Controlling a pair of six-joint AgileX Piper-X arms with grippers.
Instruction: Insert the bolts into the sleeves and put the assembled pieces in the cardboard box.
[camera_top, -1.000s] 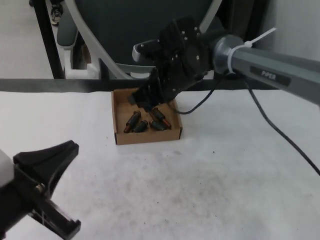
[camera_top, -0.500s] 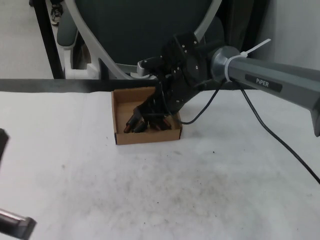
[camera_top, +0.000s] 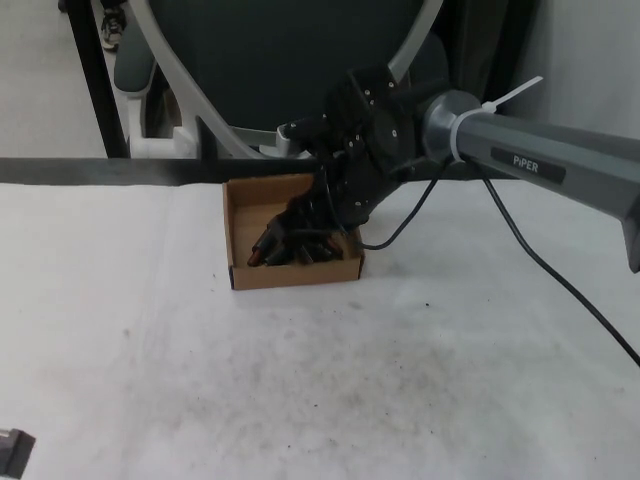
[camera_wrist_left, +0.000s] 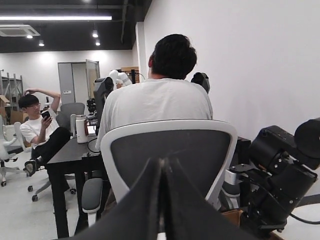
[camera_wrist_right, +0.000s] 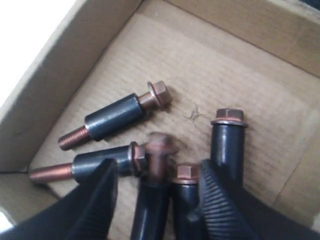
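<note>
White table carries the cardboard box near its far edge; five assembled pieces lie inside, copper bolts through black sleeves. They look stiff, dense and smooth, apt to roll, and a bolt might slide out if tipped head-down; across the sleeve seems the safest hold. With its arm stretched over the table and wrist bent down, the right gripper dips into the box, fingers apart astride two pieces, clamping neither; the left gripper points out at the room, fingers together.
</note>
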